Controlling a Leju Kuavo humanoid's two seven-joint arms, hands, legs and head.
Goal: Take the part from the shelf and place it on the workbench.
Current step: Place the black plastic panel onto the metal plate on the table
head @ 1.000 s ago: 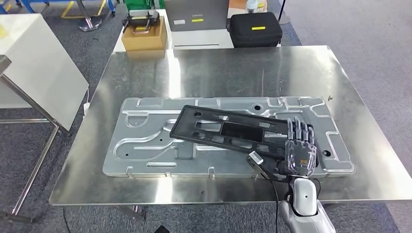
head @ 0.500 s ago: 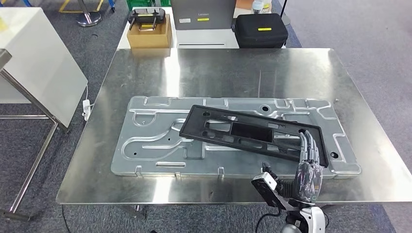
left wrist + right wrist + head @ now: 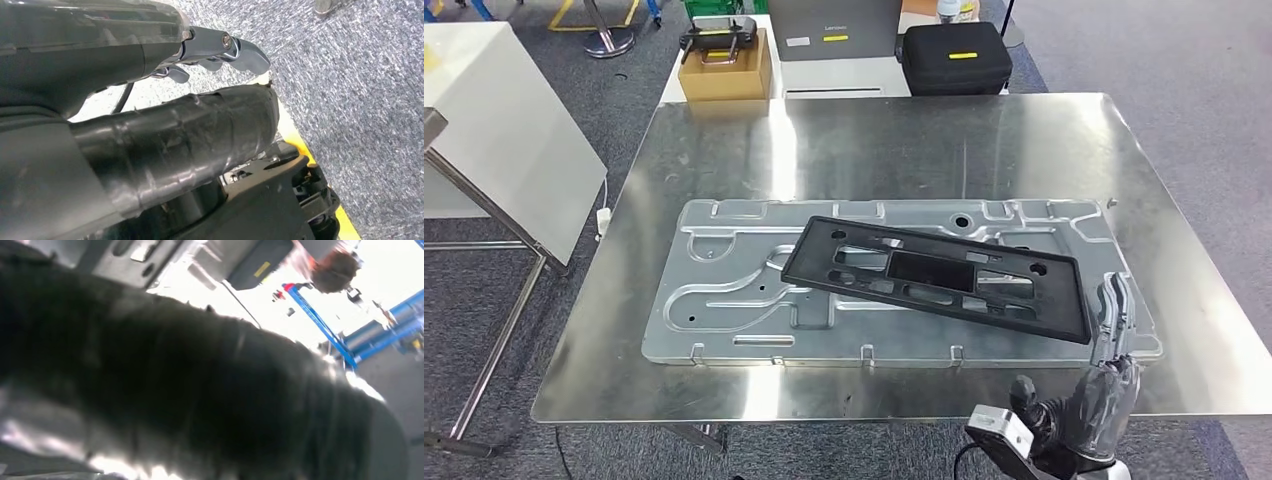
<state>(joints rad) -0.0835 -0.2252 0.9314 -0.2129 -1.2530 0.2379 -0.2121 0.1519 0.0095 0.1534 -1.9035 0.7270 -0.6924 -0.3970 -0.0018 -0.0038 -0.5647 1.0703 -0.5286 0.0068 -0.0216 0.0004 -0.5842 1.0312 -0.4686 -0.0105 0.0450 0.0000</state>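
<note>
A black frame-shaped part (image 3: 936,277) is lying on the stamped metal panel (image 3: 724,290) atop the steel table (image 3: 874,140), while the right hand (image 3: 1104,375), fingers extended and holding nothing, is hovering beside its end.

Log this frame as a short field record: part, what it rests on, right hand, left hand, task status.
part: black rectangular plastic frame, lying flat and skewed
support: embossed silver metal panel on the steel workbench
right hand: right hand at the bench's near edge, apart from the frame, holding nothing
left hand: left hand hanging over grey carpet, holding nothing
status: part placed and released
</note>
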